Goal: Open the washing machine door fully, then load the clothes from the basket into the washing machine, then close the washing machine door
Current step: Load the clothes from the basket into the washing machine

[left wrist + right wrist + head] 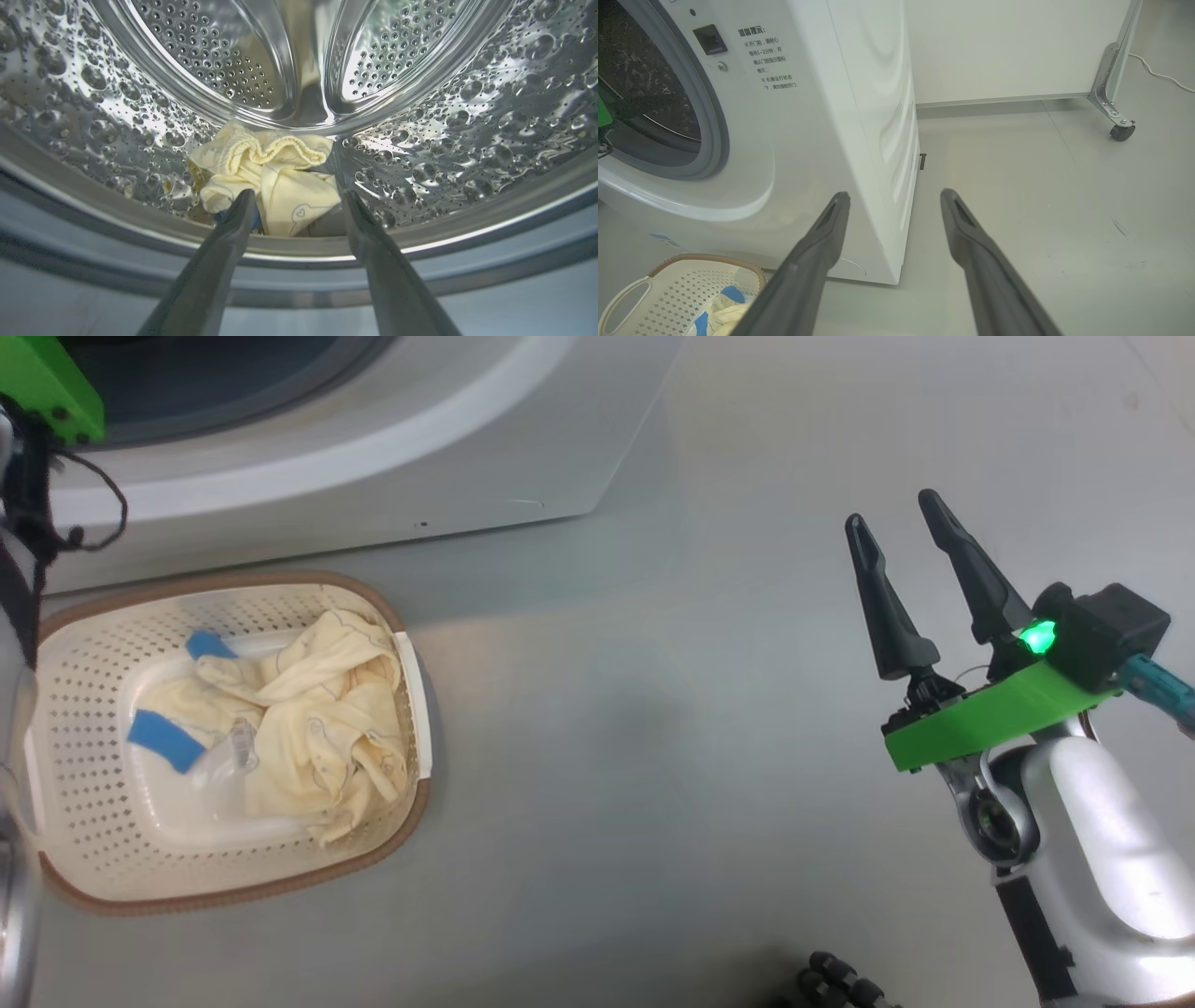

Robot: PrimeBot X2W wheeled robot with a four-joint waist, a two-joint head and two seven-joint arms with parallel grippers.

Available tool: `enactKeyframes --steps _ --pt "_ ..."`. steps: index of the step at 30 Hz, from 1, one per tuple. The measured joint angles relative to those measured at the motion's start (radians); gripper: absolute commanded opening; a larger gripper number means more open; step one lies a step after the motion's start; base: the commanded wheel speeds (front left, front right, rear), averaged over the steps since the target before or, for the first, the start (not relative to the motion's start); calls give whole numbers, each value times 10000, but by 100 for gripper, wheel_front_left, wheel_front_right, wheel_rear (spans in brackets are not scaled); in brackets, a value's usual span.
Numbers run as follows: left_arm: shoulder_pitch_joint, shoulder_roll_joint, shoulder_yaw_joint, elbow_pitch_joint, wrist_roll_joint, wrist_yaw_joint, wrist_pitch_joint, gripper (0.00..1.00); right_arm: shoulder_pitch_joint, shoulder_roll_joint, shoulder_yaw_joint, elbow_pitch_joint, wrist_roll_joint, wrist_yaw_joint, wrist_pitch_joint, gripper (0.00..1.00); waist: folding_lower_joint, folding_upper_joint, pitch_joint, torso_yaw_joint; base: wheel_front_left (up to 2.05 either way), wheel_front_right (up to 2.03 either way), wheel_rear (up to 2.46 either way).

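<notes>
Sitting before the big white front-loading washing machine [373, 476], the cream perforated plastic basket [280, 577] holds pale yellow clothes [317, 709]; the right gripper [892, 511] stands spread. The left gripper [298, 195] gapes empty inside the steel drum [420, 140], by another yellow garment [280, 172]. Right wrist view: fingers [826, 233] parted beside the washer

Washing machine [373, 457]: one is standing at 11 o'clock, head view.
Basket [84, 859]: one is sitting at 8 o'clock.
Clothes [271, 182]: one bundle is lying in the drum [420, 140], and one heap is lying in the basket.
Blue trim pieces [163, 739]: three are showing.
Grippers: two, the left gripper [298, 193] and the right gripper [892, 510], each showing two fingers apart.
</notes>
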Motion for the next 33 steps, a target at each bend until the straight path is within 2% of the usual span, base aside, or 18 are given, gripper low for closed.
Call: enactKeyframes --steps 3,7,12,19,26,30,33 --pt "664 -134 -150 -50 -127 -6 -15 100 206 -82 -102 52 -6 0 0 100 0 0 -395 162 0 0 0" --pt "2043 -359 -614 -871 -614 -56 -98 100 633 -199 -284 140 -6 0 0 100 0 0 -1074 414 0 0 0" --pt "3318 -232 -1039 -1871 -1110 -77 -105 100 920 -245 -445 205 -6 0 0 100 0 0 -1647 591 0 0 0" --pt "5608 646 -1358 -3559 -2088 -77 -173 100 1344 -263 -522 341 -6 0 0 100 0 0 -2644 778 0 0 0" --pt "7484 1160 -1266 -5233 -2522 23 -180 100 1812 -297 -702 416 -6 0 0 100 0 0 -3500 904 0 0 0" --pt "8702 1513 -986 -6291 -2761 314 -192 100 2150 -299 -869 447 -6 0 0 100 0 0 -3915 973 0 0 0" --pt "9574 1912 -809 -7181 -2792 690 -240 100 2403 -307 -945 464 -6 0 0 100 -1 0 -4198 1017 0 0 0"
